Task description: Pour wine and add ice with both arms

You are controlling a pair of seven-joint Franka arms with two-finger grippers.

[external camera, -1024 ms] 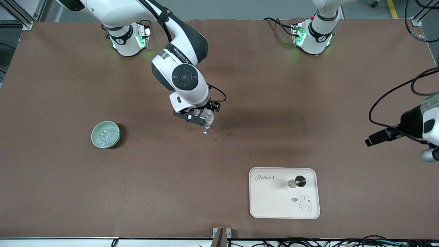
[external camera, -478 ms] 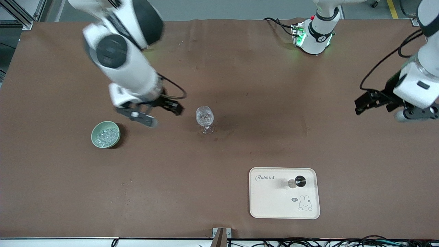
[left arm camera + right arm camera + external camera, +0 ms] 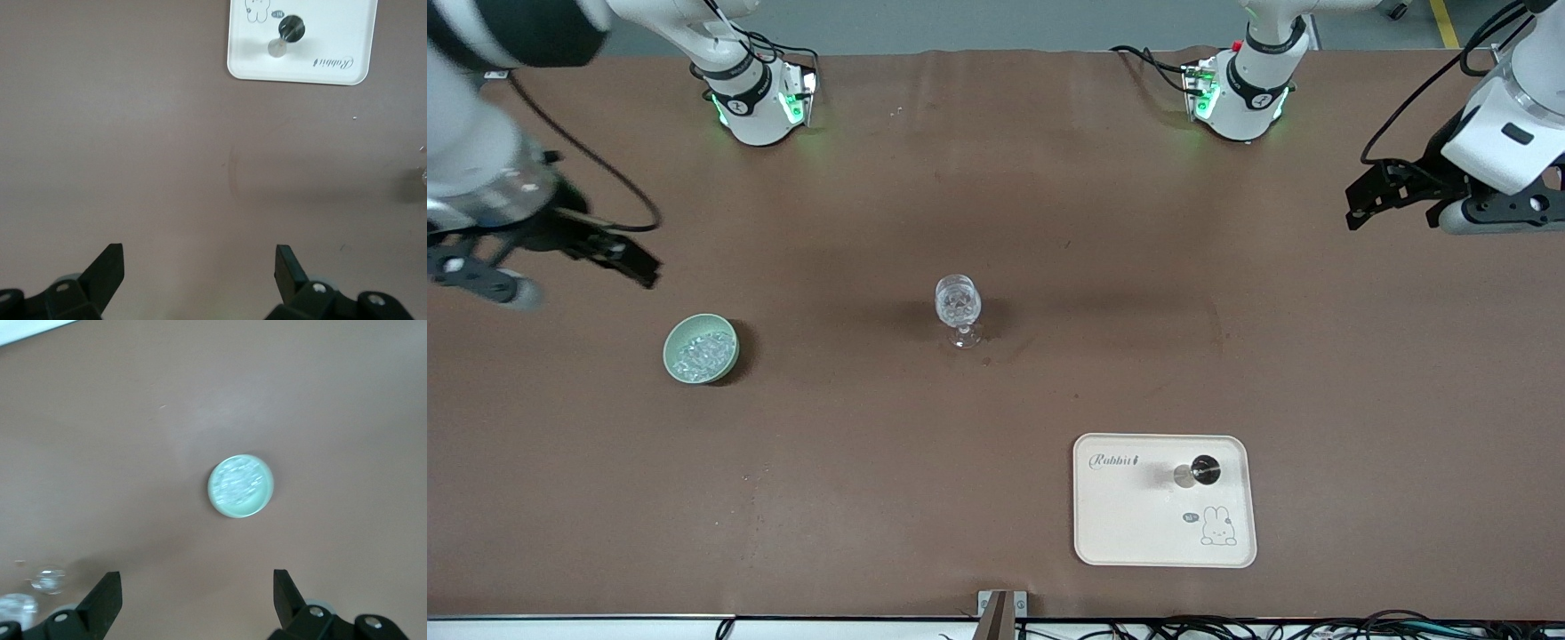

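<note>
Your right gripper and left gripper hung wide open and empty at opposite table edges; ice sat in its bowl, so a hasty reach risked toppling the mid-table glass.

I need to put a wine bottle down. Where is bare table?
Free: between the stemmed glass and the tray, and between the glass and the green bowl. The open right gripper hangs near the bowl; the open left gripper waits.
</note>
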